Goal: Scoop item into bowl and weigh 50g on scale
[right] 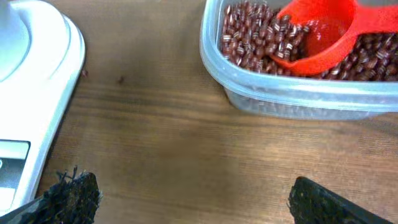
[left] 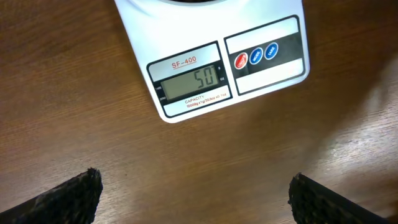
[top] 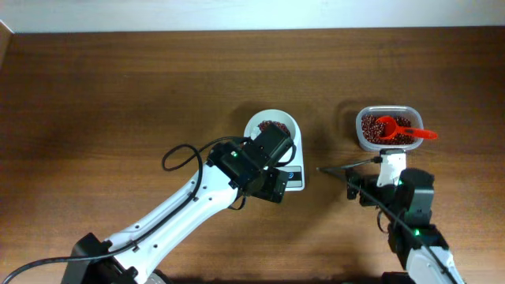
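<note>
The bowl (top: 290, 123) sits on the scale (left: 186, 37) near the middle of the counter (top: 118, 95), with a small heap of beans (top: 274, 125) inside it. The left end effector (left: 196, 193) hangs at the scale's 6 o'clock edge with its fingers spread wide and nothing between them. It seems placed there so its camera can look straight down at the display (left: 191, 79), which reads what looks like 50. If so, the target weight is reached and the task is probably at its end.

At the scale's 3 o'clock stands the clear tub (right: 298, 93) holding the rest of the beans. The red scoop (right: 317, 34) rests in it with its handle pointing to 3 o'clock. The right end effector (right: 193, 196) hovers at the tub's 6 o'clock, parted and empty, apart from the scoop.
</note>
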Tool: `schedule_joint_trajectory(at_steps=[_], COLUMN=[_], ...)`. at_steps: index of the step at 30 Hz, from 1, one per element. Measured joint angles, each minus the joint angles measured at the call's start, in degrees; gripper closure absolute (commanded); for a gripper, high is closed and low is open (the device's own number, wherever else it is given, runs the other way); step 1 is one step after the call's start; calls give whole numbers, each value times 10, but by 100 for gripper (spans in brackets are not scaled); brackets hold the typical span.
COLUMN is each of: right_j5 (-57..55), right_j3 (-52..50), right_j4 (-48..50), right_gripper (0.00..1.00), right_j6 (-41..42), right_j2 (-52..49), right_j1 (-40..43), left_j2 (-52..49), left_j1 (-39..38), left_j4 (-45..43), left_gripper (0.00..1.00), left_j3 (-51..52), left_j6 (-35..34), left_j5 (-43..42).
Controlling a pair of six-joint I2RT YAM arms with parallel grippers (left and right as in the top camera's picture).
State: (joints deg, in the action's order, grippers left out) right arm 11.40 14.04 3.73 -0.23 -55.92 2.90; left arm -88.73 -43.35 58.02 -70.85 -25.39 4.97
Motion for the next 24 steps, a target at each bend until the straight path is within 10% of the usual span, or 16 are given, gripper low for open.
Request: schedule_joint_trajectory(at_steps=[8, 24], right_j5=[0, -26], right_j3=[-118, -134], right_j4=[130, -71], right_gripper=[1, 1], right_j6=[20, 33], right_j2=[95, 493], right_j1=[0, 0], left_j2=[0, 0], left_j1=[0, 0], left_j4=[0, 0], left_gripper=[1, 1], left_j3=[0, 0], left_j6=[0, 0], left_j5=[0, 0])
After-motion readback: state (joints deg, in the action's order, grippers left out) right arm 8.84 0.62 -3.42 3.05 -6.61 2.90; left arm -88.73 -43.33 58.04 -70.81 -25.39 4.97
